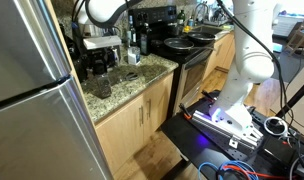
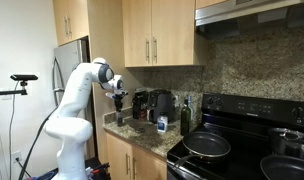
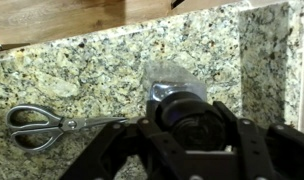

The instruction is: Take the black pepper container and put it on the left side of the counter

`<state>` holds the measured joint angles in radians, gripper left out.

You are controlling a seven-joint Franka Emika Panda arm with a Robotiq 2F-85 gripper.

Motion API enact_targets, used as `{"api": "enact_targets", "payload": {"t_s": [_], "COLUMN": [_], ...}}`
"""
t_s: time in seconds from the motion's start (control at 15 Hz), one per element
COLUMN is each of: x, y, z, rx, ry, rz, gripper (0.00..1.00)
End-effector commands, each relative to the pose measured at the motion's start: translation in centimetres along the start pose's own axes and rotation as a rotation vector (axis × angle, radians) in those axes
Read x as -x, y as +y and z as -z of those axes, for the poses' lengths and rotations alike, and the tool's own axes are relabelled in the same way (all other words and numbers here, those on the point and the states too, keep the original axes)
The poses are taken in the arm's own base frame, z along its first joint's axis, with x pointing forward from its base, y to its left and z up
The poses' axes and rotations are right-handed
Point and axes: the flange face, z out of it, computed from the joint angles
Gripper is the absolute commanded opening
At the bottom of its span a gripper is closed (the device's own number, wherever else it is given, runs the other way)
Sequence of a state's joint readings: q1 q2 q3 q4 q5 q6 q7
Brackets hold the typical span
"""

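Observation:
The black pepper container (image 3: 182, 105) has a black cap and a clear body. In the wrist view it sits between the fingers of my gripper (image 3: 187, 120), which is shut on it. I hold it a little above the speckled granite counter (image 3: 92, 70). In both exterior views my gripper (image 1: 120, 47) (image 2: 119, 99) hangs over the counter (image 1: 132, 82) (image 2: 142, 137) near its end by the fridge. The container itself is small but can be made out in those views.
Metal scissors (image 3: 47, 125) lie on the counter beside the container. A coffee maker (image 1: 97, 50) and bottles (image 2: 185, 115) stand at the back of the counter. The black stove with pans (image 2: 207, 145) adjoins it. A steel fridge (image 1: 32, 100) stands at the counter's end.

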<state>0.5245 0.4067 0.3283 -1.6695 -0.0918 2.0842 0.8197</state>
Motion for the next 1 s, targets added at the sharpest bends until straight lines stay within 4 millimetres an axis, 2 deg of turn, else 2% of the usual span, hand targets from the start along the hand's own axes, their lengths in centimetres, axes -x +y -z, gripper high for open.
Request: {"api": "enact_targets", "payload": {"t_s": [0.0, 0.13, 0.53, 0.6, 0.73, 0.8, 0.87, 0.93], "x": [-2.2, -3.1, -4.8, -4.1, -3.7, -3.9, -3.5, -3.2], "y": [-1.6, -1.9, -1.8, -2.3, -2.3, -2.2, -2.2, -2.1], "z": [0.2, -0.2, -3.4, -2.7, -2.9, -3.2, -3.1, -2.9], "rx": [0.007, -0.002, -0.015, -0.028, -0.041, -0.050, -0.053, -0.046], "ry": [-0.001, 0.011, 0.008, 0.012, 0.011, -0.002, -0.007, -0.011], "rz": [-0.012, -0.028, -0.061, -0.062, -0.070, -0.075, -0.073, -0.075], "gripper": [0.33, 0.33, 0.33, 0.33, 0.33, 0.70, 0.84, 0.89]}}
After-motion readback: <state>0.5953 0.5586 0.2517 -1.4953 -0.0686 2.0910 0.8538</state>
